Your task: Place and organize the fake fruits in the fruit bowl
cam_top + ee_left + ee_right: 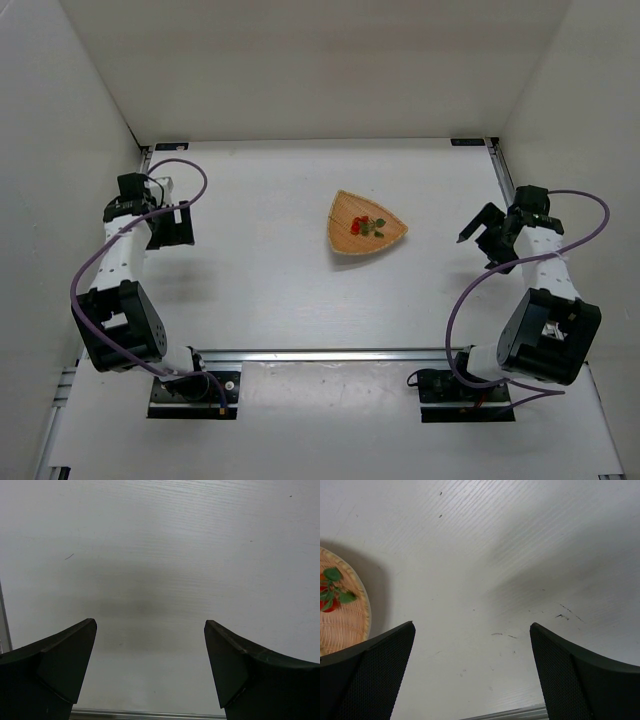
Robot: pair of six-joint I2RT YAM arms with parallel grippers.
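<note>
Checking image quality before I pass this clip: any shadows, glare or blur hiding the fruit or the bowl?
Top external: even, soft light, no glare; the fruit bowl is sharp, the fake fruits too small for detail. Right wrist: the bowl, in focus, casts a soft shadow on the table. Left wrist: only a diffuse shadow beneath the left gripper, its fingers almost black.

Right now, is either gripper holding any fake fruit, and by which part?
Neither holds anything. The left gripper and the right gripper are both open, with nothing in between; the fake fruits lie in the fruit bowl.
</note>
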